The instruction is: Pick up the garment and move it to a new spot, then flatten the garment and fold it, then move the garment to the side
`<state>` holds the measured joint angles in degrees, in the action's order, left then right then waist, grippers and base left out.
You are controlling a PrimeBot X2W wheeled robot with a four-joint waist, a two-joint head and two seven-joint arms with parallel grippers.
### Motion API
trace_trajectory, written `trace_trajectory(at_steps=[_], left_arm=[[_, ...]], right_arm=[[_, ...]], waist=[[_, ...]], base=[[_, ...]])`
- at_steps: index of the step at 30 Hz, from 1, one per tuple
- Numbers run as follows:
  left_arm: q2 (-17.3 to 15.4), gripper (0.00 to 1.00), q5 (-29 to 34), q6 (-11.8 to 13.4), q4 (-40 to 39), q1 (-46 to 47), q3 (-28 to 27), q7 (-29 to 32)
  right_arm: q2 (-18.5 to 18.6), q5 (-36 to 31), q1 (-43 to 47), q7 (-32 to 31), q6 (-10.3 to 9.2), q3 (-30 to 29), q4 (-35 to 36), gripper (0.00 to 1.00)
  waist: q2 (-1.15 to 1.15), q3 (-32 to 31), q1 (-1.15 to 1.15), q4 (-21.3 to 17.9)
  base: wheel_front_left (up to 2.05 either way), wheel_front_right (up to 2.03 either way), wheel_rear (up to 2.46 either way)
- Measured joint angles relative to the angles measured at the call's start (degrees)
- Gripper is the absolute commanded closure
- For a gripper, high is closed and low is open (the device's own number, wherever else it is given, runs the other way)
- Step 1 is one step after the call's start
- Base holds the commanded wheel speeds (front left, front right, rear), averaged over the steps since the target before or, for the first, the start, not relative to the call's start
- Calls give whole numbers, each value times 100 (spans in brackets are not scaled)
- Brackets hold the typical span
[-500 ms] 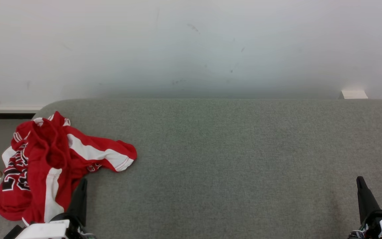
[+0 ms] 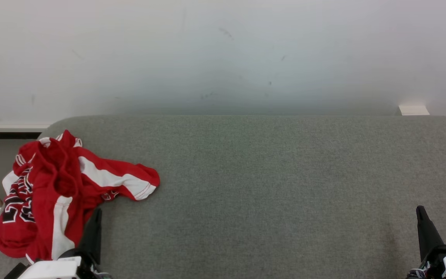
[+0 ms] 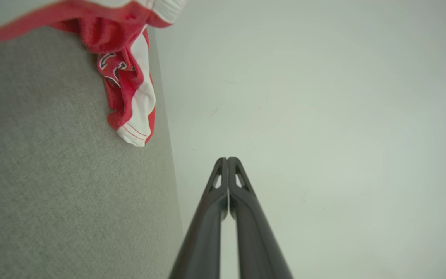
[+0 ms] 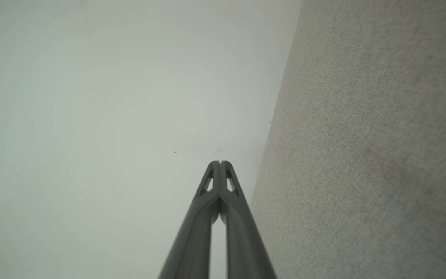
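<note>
Grey table (image 2: 269, 186) holds crumpled red garment (image 2: 52, 182), seemingly a jersey

Grey fabric tabletop (image 2: 277, 186), scuffed pale wall (image 2: 223, 50) behind, soft light.

You saw a red jersey (image 2: 52, 174) with white panels and black, white-outlined lettering; the fabric tabletop (image 2: 269, 186) was heathered grey, and the wall (image 2: 223, 58) was off-white.

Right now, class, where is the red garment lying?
In the head view, the red garment lies crumpled at the left end of the grey padded surface, right next to the left gripper and far from the right gripper.
</note>
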<state>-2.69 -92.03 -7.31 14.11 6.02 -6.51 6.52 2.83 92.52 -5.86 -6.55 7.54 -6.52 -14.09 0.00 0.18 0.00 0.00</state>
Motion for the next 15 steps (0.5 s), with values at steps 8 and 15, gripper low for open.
trace_trajectory(at_steps=[8, 15], left_arm=[[0, 100, 0, 0, 0, 0, 0, 0], [0, 100, 0, 0, 0, 0, 0, 0]], right_arm=[[0, 0, 0, 0, 0, 0, 0, 100], [0, 0, 0, 0, 0, 0, 0, 100]], waist=[[0, 0, 0, 0], [0, 0, 0, 0]], base=[[0, 0, 0], [0, 0, 0]])
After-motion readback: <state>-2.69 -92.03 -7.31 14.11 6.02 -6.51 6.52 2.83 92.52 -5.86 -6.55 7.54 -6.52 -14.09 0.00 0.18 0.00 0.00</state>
